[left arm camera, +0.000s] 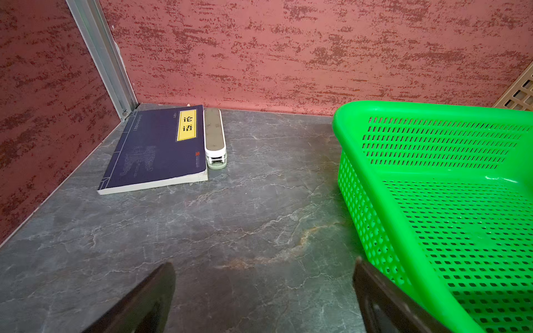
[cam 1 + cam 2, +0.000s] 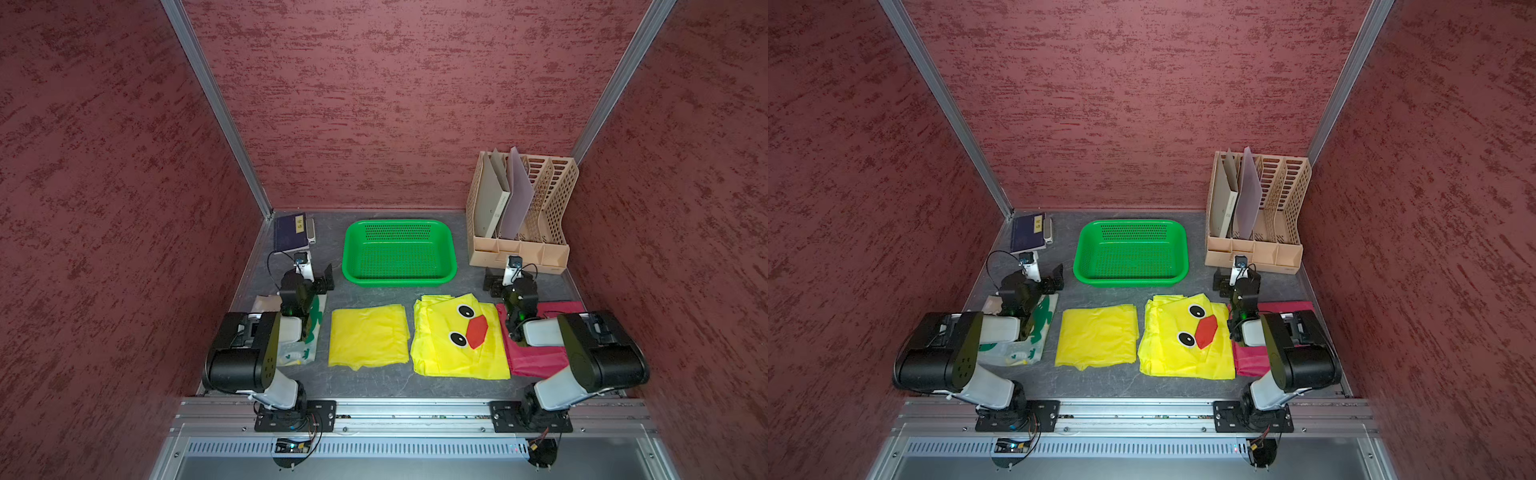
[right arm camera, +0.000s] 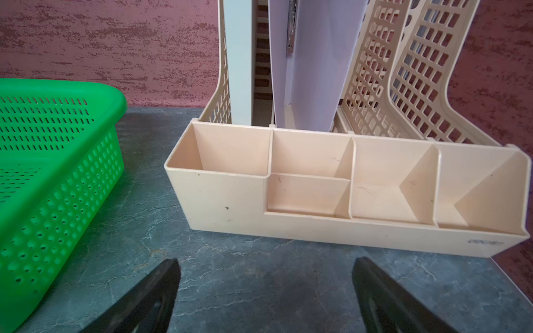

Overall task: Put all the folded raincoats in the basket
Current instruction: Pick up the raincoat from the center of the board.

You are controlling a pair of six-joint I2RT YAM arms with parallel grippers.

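Observation:
The green basket [image 2: 452, 253] [image 2: 1183, 253] stands empty at the back middle of the table; its rim also shows in the left wrist view [image 1: 403, 111] and the right wrist view [image 3: 72, 86]. Several folded raincoats lie in a row nearer the front: a plain yellow one [image 2: 368, 334] [image 2: 1096, 334], a yellow duck-face one [image 2: 453, 336] [image 2: 1183, 336], a red one [image 2: 536, 357] partly under my right arm, and a white one with green frogs [image 2: 299, 353] partly under my left arm. My left gripper [image 2: 321, 280] [image 1: 264, 288] hovers open left of the basket. My right gripper [image 2: 498, 282] [image 3: 265, 288] hovers open right of it. Both are empty.
A beige file organizer [image 2: 536, 245] [image 3: 317, 219] with folders stands at the back right. A dark blue book [image 2: 289, 230] [image 1: 153, 150] and a white stapler [image 1: 215, 138] lie in the back left corner. Red walls close in three sides.

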